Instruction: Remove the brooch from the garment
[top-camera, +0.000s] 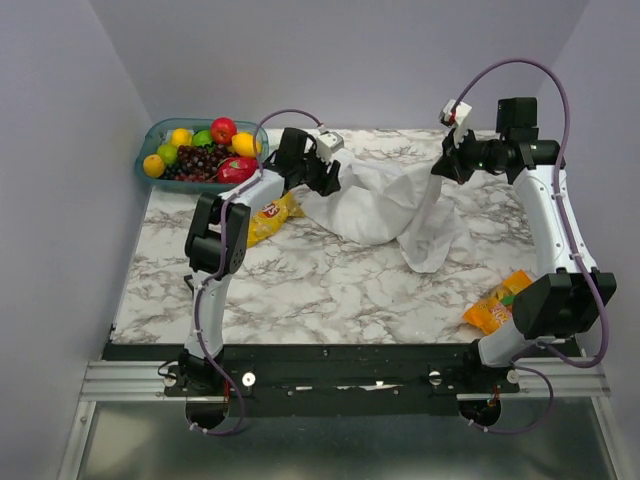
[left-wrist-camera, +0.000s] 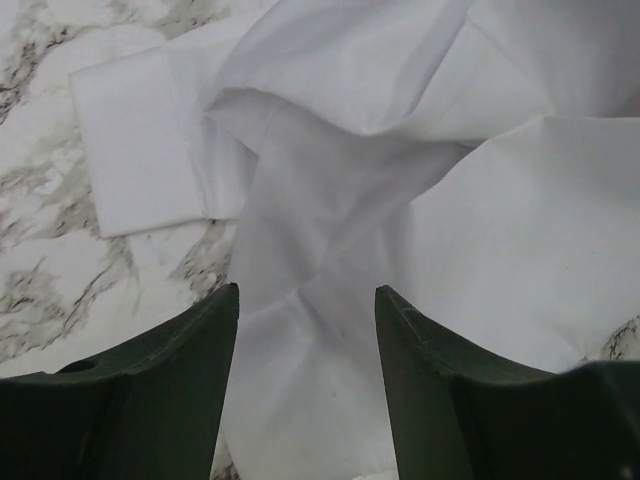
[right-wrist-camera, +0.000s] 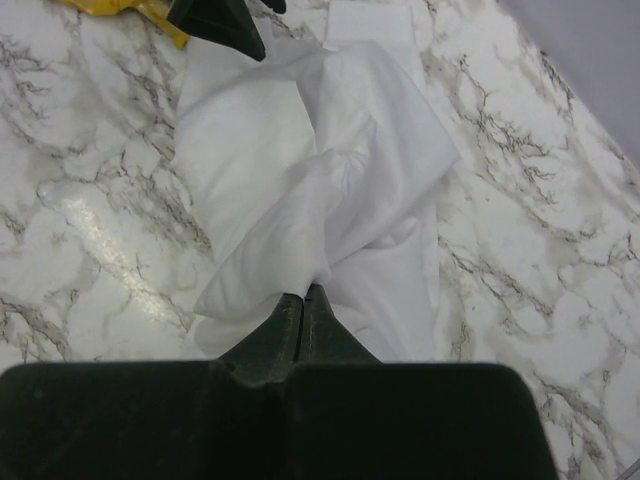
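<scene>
The white garment (top-camera: 385, 205) lies crumpled at the back middle of the marble table. My right gripper (top-camera: 441, 165) is shut on a fold of the garment (right-wrist-camera: 330, 190) and holds that part lifted, so cloth hangs down from it. My left gripper (top-camera: 326, 178) is open over the garment's left part, and its fingers (left-wrist-camera: 190, 370) straddle white cloth (left-wrist-camera: 330, 220) without closing on it. The brooch does not show in any view.
A yellow chip bag (top-camera: 270, 215) lies just left of the garment, near the left arm. An orange snack packet (top-camera: 497, 303) lies at the front right beside the right arm. A teal bowl of fruit (top-camera: 200, 150) stands at the back left corner.
</scene>
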